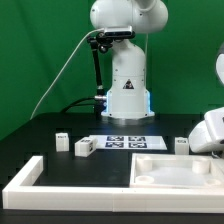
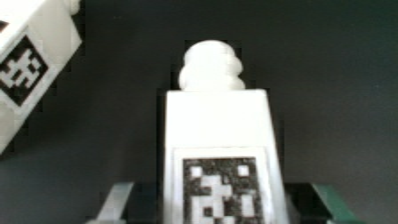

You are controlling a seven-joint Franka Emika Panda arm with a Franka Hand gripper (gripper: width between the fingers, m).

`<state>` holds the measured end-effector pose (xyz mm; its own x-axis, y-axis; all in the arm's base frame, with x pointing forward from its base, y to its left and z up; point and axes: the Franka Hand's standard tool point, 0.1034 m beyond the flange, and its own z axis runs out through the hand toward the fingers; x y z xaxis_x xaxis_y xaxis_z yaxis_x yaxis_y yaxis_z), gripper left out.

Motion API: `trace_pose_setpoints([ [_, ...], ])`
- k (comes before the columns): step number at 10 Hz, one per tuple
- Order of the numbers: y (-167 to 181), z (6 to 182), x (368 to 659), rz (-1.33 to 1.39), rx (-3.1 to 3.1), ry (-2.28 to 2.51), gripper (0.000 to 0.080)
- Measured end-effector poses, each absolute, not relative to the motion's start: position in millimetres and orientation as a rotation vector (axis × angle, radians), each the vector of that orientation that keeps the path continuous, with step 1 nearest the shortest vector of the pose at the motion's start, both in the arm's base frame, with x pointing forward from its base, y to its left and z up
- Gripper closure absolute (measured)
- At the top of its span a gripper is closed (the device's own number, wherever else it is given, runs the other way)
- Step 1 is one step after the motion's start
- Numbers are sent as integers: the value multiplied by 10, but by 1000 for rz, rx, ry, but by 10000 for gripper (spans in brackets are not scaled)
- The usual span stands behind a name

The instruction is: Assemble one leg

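Black tabletop fills the wrist view, and on it the leg (image 2: 219, 130) lies lengthwise between the fingers of the gripper (image 2: 222, 200). Its black-and-white tag faces the camera, and its rounded, ridged tip points away from the gripper. One finger (image 2: 121, 200) shows dimly on one flank of the tagged end and the other on the opposite flank. Their dark pads are against the leg on both sides. Just beside the leg's tip end, apart from it, sits another white tagged part (image 2: 36, 70), which is too cropped to identify.

In the exterior view the gripper (image 1: 212, 132) is a blurred white mass low over the table at the exterior view's right edge. It hides the leg there. Just to its left stands a small right post (image 1: 181, 143), near the far edge of the tray panel (image 1: 175, 172). The marker board (image 1: 127, 141) lies flat at the middle of the table, in front of the robot base (image 1: 128, 85). Toward the exterior view's left are a middle post (image 1: 84, 147) and a left post (image 1: 62, 140), close to each other but apart. The L-shaped border bar (image 1: 30, 175) runs along the near left corner, and a green backdrop stands behind everything.
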<state>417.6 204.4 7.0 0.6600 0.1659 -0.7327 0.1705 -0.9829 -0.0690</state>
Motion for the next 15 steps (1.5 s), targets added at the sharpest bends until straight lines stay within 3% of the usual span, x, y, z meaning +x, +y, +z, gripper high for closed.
trace_pose_setpoints([
  [4,2038,96,4180,-1272,2859,299,512],
  [9,1742,895,4468,-1254,2914,345,511],
  [11,1764,845,4503,-1208,2938,342,511],
  [14,1664,858,4738,-844,3092,406,511],
  [15,1638,991,4906,-723,3129,402,511],
])
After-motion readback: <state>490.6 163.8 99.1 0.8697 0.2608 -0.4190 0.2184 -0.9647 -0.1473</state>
